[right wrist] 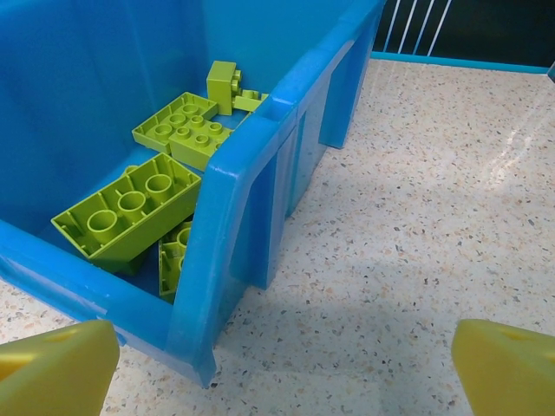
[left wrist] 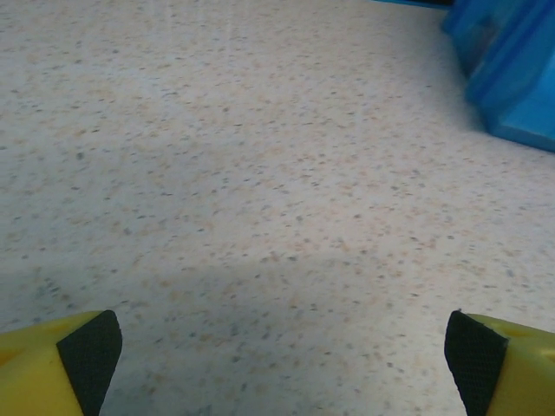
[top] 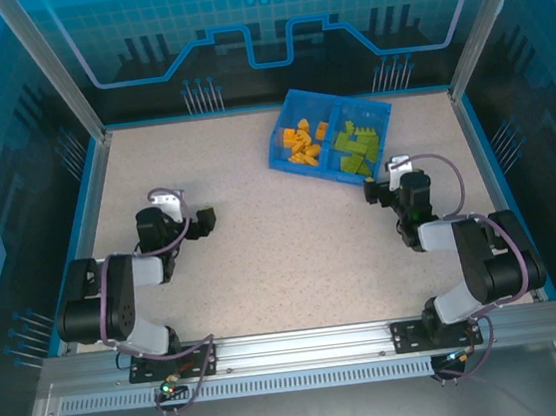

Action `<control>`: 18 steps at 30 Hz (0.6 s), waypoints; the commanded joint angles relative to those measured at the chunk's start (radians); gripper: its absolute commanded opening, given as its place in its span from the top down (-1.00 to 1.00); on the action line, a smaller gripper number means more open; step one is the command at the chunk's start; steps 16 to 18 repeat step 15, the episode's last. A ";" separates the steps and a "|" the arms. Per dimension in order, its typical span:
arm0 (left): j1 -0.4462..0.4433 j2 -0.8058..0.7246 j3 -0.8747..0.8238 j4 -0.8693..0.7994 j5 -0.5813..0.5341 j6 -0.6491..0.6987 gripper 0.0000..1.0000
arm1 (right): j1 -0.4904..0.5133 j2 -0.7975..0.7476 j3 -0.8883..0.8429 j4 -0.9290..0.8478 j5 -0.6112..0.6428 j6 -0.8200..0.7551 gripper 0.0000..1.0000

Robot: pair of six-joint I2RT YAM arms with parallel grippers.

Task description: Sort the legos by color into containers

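Top external: tray [top: 279, 129] sits by far edge, open table [top: 262, 240] nearer.

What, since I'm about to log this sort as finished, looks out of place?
Nothing much: the tray sits skewed to the table edges, but orange legos lie in its left compartment and green legos in its right, unmixed.

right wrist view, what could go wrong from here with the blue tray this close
1. The open right gripper sits just off the near corner of the translucent blue plastic tray; a forward move could knock that corner and slide the tray.
2. The light green studded bricks lie loosely piled against its wall, so a jolt might tip one out.
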 commanded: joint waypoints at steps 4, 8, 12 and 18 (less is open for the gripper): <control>-0.028 -0.006 0.033 0.028 -0.137 -0.006 -0.97 | -0.007 0.005 -0.005 0.030 -0.004 -0.012 -1.00; -0.031 -0.006 0.035 0.027 -0.148 -0.008 -0.97 | -0.007 0.005 -0.003 0.028 -0.003 -0.013 -1.00; -0.031 -0.006 0.034 0.026 -0.148 -0.008 -0.97 | -0.007 0.007 0.002 0.021 -0.009 -0.013 -1.00; -0.031 -0.006 0.034 0.027 -0.148 -0.007 -0.97 | -0.007 0.005 -0.002 0.029 -0.009 -0.014 -1.00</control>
